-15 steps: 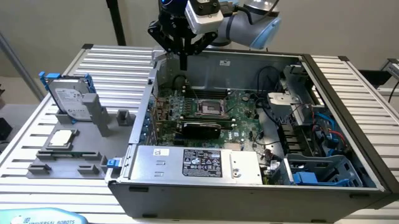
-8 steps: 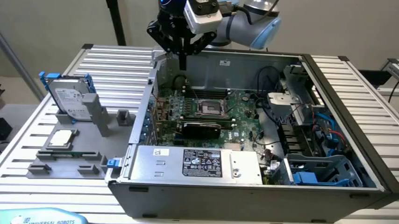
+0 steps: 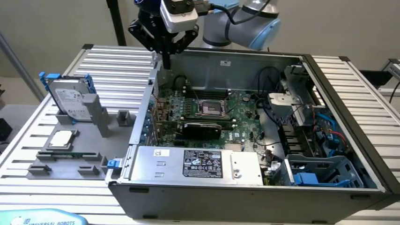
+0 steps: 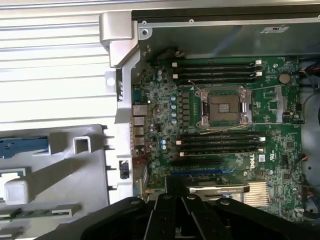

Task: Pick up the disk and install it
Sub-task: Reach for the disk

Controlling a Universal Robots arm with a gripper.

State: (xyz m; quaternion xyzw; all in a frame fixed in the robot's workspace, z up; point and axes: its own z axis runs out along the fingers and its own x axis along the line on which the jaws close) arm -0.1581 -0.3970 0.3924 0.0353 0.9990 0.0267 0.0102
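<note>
Jaws shut, empty, over case (image 3: 240, 63); disk (image 3: 67, 99) well apart in stand (image 3: 100, 119).

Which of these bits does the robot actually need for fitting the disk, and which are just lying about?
For the job: disk, upright in a grey stand; shut end effector; open computer case.
Just lying about: square chip; power-supply box; small grey holders.

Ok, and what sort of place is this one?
Probably a robotics lab bench for computer assembly: an open PC case lies on a slatted aluminium table, the disk stands in a grey parts fixture beside it, and a robot arm reaches over the case.
</note>
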